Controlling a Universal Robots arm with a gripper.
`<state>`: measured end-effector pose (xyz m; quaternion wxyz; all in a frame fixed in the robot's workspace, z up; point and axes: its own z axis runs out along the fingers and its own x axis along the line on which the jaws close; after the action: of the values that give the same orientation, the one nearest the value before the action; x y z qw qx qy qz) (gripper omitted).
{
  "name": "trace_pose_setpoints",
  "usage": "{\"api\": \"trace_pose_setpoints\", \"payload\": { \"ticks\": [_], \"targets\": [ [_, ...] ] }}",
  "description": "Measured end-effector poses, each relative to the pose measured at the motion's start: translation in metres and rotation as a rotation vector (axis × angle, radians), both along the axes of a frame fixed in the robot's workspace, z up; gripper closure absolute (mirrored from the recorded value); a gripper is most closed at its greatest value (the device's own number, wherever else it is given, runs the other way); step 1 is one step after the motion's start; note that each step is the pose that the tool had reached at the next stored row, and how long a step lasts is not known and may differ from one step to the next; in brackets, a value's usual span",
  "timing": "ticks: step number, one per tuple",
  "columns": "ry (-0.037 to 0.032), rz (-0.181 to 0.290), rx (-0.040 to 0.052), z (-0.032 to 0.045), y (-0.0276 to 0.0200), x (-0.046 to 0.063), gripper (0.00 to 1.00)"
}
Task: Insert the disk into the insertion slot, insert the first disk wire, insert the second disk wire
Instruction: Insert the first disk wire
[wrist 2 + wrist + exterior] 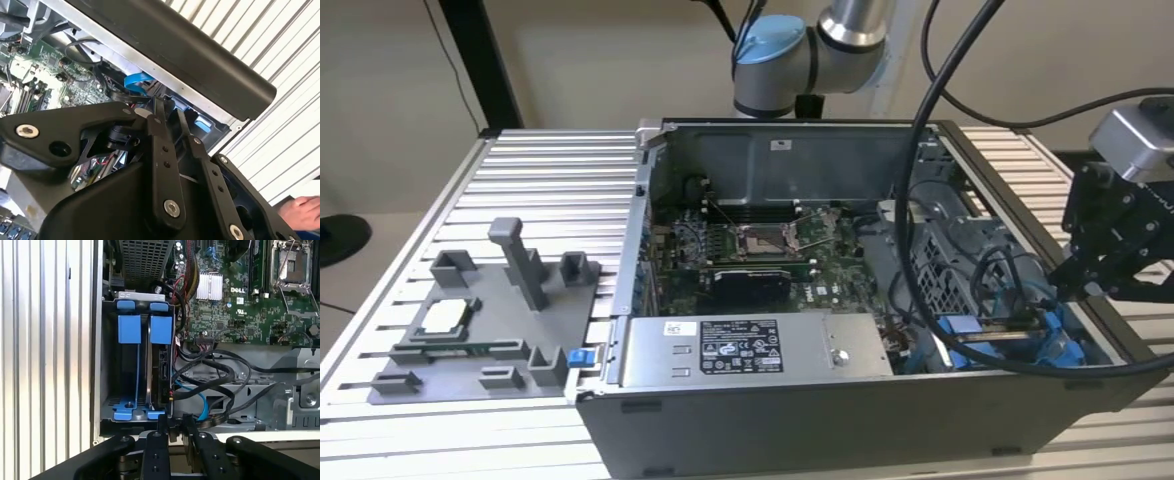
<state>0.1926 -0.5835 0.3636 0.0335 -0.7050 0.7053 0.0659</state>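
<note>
Standing on edge in the slot (111, 390), one disk (160, 375) is seen touching one of two blue tabs (129, 329); one gripper (175, 425) is held near the slot, its two fingers (162, 424) drawn close together.

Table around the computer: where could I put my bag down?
Bare ribbed table lies behind the grey fixture tray, on the exterior view's left of the open computer case. Inside it, black cables crowd the drive bay.

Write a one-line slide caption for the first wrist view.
Gripper poised beside the insertion slot, the disk seated inside, black cables alongside.
</note>
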Motion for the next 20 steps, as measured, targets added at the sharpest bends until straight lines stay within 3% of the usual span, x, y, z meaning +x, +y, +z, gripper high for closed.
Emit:
{"api": "trace_pose_setpoints", "payload": {
  "ticks": [1,6,10,13,20],
  "targets": [
    [0.0000,0.000,0.0008,0.0001,-0.0001,0.000,1.00],
    [0.0000,0.000,0.0101,0.0010,0.0000,0.000,1.00],
    [0.0000,0.000,0.0162,0.0158,0.0001,-0.007,1.00],
    [0.0000,0.000,0.0190,0.0220,0.0002,-0.015,1.00],
    [0.0000,-0.001,0.0191,0.0246,0.0012,-0.043,1.00]
  ]
}}
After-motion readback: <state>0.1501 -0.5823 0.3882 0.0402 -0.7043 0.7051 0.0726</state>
